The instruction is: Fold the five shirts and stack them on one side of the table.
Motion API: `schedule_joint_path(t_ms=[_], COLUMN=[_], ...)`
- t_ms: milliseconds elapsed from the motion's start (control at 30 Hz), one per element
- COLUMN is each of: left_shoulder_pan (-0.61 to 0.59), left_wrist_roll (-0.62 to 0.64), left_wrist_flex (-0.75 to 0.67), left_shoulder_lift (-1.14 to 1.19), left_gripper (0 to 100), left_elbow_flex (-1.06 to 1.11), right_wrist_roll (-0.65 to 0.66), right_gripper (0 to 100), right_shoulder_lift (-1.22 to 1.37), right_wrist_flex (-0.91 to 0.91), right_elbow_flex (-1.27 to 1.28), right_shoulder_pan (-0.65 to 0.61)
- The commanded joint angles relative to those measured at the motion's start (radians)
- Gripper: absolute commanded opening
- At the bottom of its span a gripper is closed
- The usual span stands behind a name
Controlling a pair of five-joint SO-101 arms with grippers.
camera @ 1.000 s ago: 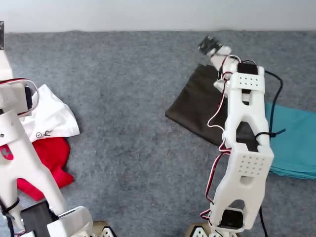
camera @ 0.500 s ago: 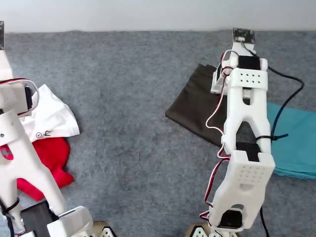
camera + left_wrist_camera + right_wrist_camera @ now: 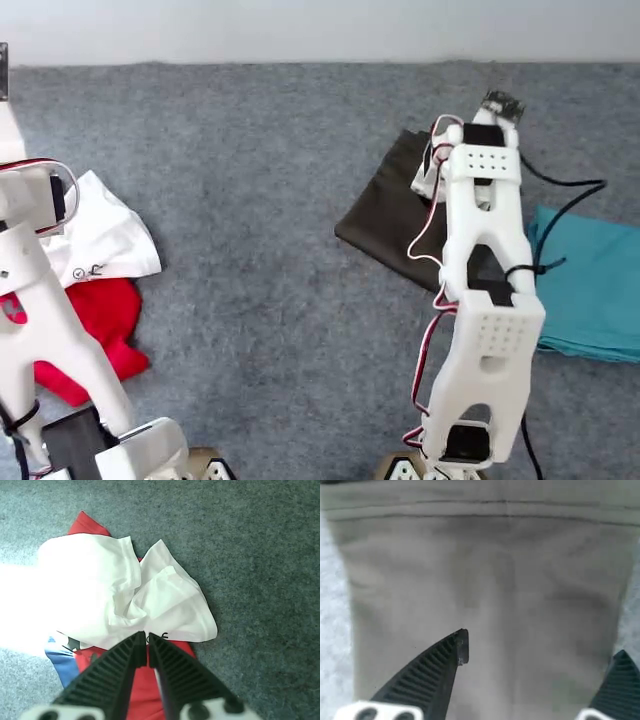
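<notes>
Folded dark-brown cloth shirt (image 3: 485, 570) is laid flat on the right of the grey felt surface (image 3: 250, 200). Right pincer (image 3: 542, 652) is spread wide above it. Cloth is judged soft, light and limp, best gripped at a hemmed edge. Left pincer (image 3: 145, 642) is drawn narrow, empty.

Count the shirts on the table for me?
4: white shirt on red shirt by the left arm; dark shirt under the right arm, teal shirt beside it. A blue scrap under the white one may be a fifth.
</notes>
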Motion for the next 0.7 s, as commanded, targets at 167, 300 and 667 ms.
schedule_joint_path(t_ms=[167,300,667], left_shoulder_pan=[-0.002,-0.002,-0.002], left_wrist_roll=[-0.009,-0.009,-0.009], left_wrist_flex=[0.005,0.005,0.000], left_shoulder_lift=[-0.028,-0.032,-0.026], left_gripper=[2,2,2], left_elbow_flex=[0.005,0.031,0.033], right_wrist_roll=[-0.014,-0.005,0.241], right_gripper=[37.1,14.4,1.0], right_shoulder_lift=[0.134,0.145,0.048], right_wrist_flex=[-0.116,-0.113,0.134], right_elbow_flex=[-0.035,-0.035,-0.153], right_shoulder_pan=[0.018,0.018,0.030])
